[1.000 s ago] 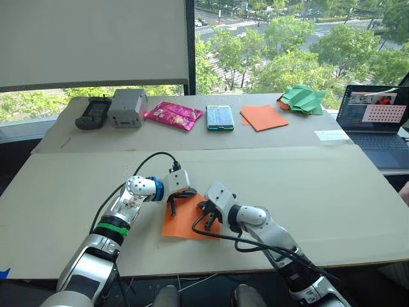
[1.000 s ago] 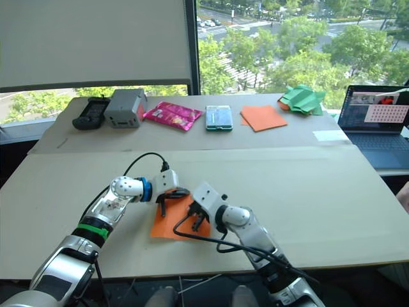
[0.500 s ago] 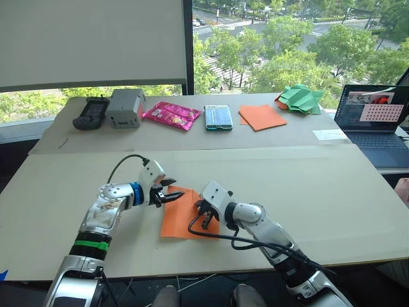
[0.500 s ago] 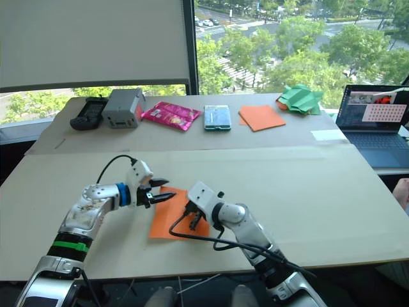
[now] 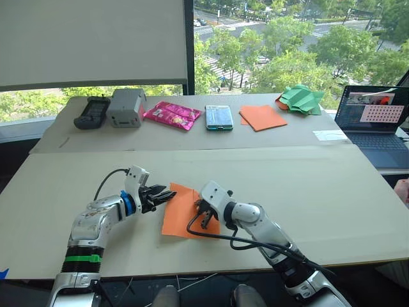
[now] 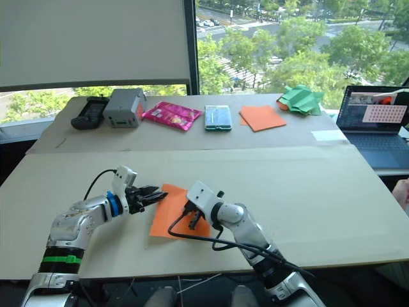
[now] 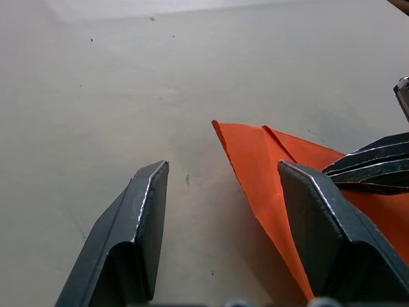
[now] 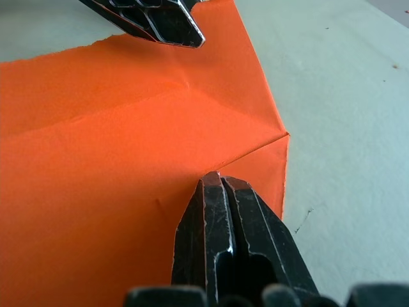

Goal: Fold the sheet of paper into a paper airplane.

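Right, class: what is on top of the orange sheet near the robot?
The right gripper, jaws shut, presses its tips onto the creased sheet. The left gripper is open at the sheet's edge. What lies beneath the sheet is covered.

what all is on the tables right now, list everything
sheet of paper: 1, orange, creased, near table front
flat paper: 1, orange, far table
paper heap: 1, green, far table right
packet: 1, pink, far table
box: 1, grey, far table left
handset: 1, black, beside box
case: 1, teal, far table middle
laptop: 1, dark, open, right
left gripper: open, at sheet's edge
right gripper: shut, tips on sheet
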Available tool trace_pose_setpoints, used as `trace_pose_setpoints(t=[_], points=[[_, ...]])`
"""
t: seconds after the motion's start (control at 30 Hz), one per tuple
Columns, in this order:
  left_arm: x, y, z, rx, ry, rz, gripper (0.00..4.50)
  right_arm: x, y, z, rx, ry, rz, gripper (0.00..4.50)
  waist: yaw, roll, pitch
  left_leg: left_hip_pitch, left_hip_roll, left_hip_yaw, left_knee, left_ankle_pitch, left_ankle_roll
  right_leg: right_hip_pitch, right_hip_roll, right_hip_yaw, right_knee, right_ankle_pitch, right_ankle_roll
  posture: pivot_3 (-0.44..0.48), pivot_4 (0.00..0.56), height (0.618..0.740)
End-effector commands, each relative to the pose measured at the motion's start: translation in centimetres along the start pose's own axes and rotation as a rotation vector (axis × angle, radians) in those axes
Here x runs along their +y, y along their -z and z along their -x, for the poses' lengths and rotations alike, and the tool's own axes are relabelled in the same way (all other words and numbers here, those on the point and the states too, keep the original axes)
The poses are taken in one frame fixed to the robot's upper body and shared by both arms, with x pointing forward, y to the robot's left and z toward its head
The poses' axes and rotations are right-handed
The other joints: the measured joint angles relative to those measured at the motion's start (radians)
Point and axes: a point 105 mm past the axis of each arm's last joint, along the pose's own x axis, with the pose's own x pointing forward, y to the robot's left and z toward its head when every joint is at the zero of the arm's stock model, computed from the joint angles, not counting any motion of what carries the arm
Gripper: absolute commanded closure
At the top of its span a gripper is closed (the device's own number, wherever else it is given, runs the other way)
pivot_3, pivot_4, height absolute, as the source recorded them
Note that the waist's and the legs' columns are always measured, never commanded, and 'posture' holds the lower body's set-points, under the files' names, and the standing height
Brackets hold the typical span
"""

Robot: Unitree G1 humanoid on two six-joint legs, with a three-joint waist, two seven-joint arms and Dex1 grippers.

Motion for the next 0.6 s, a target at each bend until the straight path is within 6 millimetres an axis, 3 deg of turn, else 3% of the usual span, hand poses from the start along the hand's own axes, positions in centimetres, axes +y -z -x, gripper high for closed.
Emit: trace_pose_setpoints(t=[0.03, 0.3, 0.5, 0.6], points=[[-0.8, -1.2, -0.4, -0.023, 0.035, -0.058, 1.87, 0.3, 2.3, -0.1, 0.099, -0.005, -0.030, 4.50, 0.000, 0.000, 0.000, 0.000, 0.000, 0.000, 0.000, 0.000, 0.000, 0.000, 0.000, 0.000, 0.000, 0.000, 0.000, 0.000, 0.150, 0.706], [-1.3, -2.0, -0.9, -0.045, 0.061, -0.134, 4.37, 0.4, 2.3, -0.1, 0.102, -0.002, -0.033, 4.50, 0.000, 0.000, 0.000, 0.000, 0.000, 0.000, 0.000, 0.000, 0.000, 0.000, 0.000, 0.000, 0.000, 0.000, 0.000, 0.000, 0.150, 0.706], [-2.4, -2.1, -0.8, -0.004, 0.089, -0.331, 4.44, 0.6, 2.2, -0.2, 0.097, -0.004, -0.038, 4.50, 0.000, 0.000, 0.000, -0.001, 0.000, 0.000, 0.000, 0.000, 0.000, -0.001, 0.000, 0.000, 0.000, 0.000, 0.000, 0.000, 0.150, 0.706], [-2.6, -0.9, -0.8, 0.059, 0.105, -0.437, 4.44, 0.6, 2.1, -0.3, 0.092, -0.004, -0.045, 4.50, 0.000, 0.001, 0.000, -0.001, 0.000, 0.000, 0.000, 0.000, 0.000, -0.001, 0.000, 0.000, 0.000, 0.000, 0.000, 0.000, 0.150, 0.706]])
